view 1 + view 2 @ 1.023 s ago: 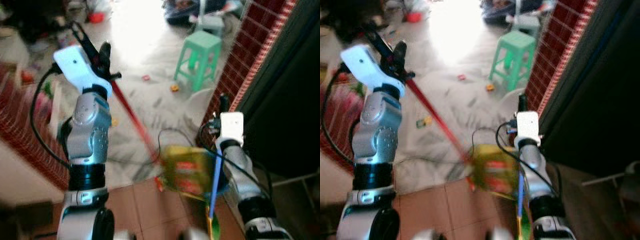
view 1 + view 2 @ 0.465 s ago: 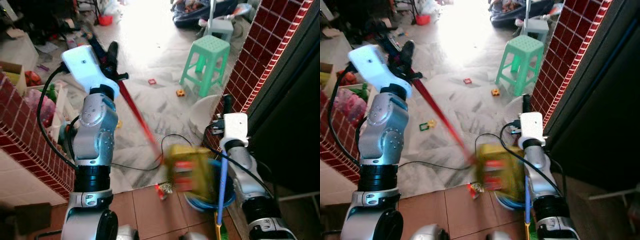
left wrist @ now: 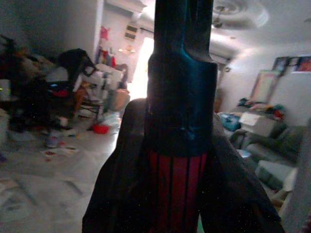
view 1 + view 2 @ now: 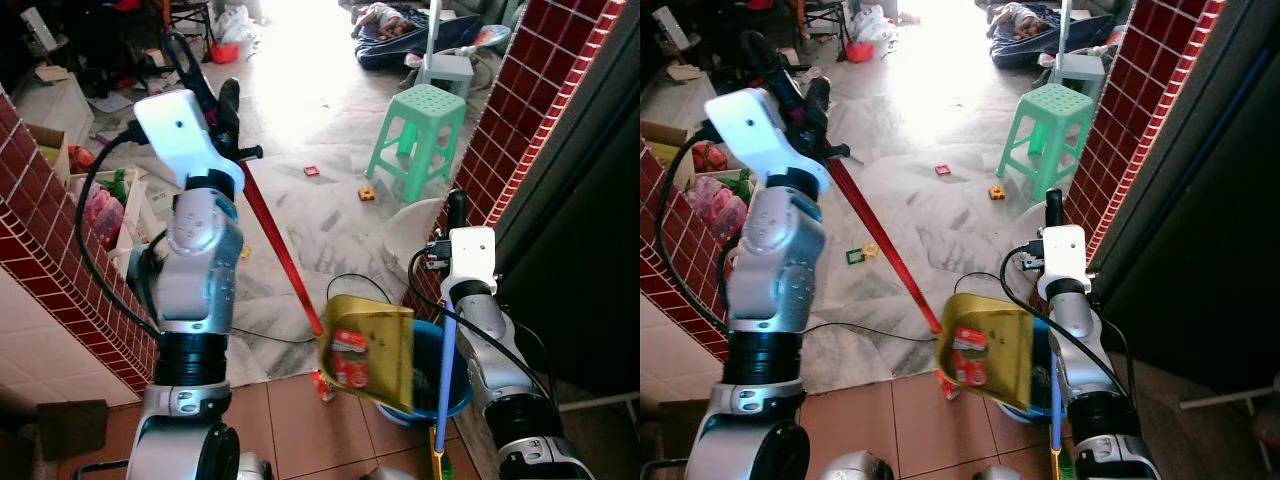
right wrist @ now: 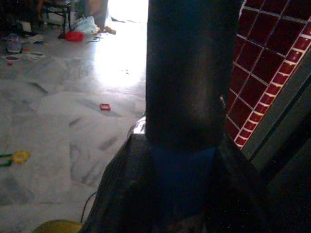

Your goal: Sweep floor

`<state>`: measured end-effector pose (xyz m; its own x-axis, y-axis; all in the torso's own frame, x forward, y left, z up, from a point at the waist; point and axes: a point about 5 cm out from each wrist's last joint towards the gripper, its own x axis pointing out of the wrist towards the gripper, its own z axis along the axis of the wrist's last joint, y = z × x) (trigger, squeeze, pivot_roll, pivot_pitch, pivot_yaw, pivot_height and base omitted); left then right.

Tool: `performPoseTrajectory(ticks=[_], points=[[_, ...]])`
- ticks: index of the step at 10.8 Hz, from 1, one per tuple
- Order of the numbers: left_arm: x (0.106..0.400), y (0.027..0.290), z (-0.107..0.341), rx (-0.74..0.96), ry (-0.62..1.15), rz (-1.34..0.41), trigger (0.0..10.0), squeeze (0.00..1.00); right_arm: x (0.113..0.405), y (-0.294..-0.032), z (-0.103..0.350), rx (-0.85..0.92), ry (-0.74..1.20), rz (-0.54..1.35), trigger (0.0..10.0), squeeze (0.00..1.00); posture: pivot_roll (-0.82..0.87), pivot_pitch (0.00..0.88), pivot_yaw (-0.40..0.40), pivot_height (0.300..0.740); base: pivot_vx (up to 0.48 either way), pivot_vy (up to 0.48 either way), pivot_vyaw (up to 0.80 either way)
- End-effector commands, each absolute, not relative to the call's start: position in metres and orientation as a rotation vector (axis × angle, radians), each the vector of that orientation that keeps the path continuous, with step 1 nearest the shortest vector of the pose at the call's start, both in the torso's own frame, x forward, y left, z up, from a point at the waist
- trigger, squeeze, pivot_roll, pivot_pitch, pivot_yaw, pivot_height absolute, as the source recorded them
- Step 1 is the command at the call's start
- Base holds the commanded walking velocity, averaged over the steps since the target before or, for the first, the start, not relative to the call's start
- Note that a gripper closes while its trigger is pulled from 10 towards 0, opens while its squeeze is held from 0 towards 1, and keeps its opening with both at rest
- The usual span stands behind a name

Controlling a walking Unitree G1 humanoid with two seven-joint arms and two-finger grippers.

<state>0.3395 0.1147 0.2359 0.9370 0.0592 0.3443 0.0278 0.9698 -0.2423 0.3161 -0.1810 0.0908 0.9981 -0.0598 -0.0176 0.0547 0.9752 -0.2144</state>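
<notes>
We held the dustpan in our left gripper, raised high on our left, with its fingers clamped round the red handle just below the black grip. That high hold let the handle slant down and to our right, its long axis running from the gripper near the brick wall to its low end, so the pan at its foot hung close in front of us.

Our right gripper pinched the blue pole of the broom, the fingers closed on its dark top end. The pole ran nearly upright, down past our right arm, and the green broom head was at its foot; the yellow pan hung from the red handle with its open face turned towards our left. A red wrapper lay inside it.

We judged the pan was held over the blue bin so that its load could be tipped in; the bin stood just behind and below it. More litter remained: a scrap under the pan, and small toys well off by the green stool. A black cable crossed the floor.
</notes>
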Motion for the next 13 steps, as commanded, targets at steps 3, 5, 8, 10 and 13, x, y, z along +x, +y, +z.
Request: performPoseTrajectory(ticks=[3,5,8,10,13], points=[[0.3400,0.0978,0.2587,-0.214,-0.470,-0.019,10.0,0.00,0.3146,-0.1779,0.1012,-0.196,-0.038,-0.051,10.0,0.00,-0.03,0.000,0.016,0.740,0.000,0.000,-0.50],[0.3405,0.0986,0.2565,-0.212,-0.471,-0.015,10.0,0.00,0.3135,-0.1790,0.1003,-0.198,-0.037,-0.054,10.0,0.00,-0.03,0.004,0.017,0.740,0.000,-0.292,0.00],[0.3413,0.0998,0.2548,-0.209,-0.468,-0.002,10.0,0.00,0.3132,-0.1775,0.1002,-0.196,-0.035,-0.045,10.0,0.00,-0.03,0.007,0.014,0.740,0.000,-0.310,0.00],[0.3416,0.0998,0.2539,-0.210,-0.466,-0.001,10.0,0.00,0.3135,-0.1777,0.1007,-0.197,-0.037,-0.043,10.0,0.00,-0.03,0.006,0.012,0.740,0.000,-0.336,0.00],[0.3419,0.1045,0.2537,-0.197,-0.485,0.046,10.0,0.00,0.3130,-0.1778,0.1009,-0.199,-0.036,-0.037,10.0,0.00,-0.03,0.006,0.008,0.740,0.000,-0.109,0.00]])
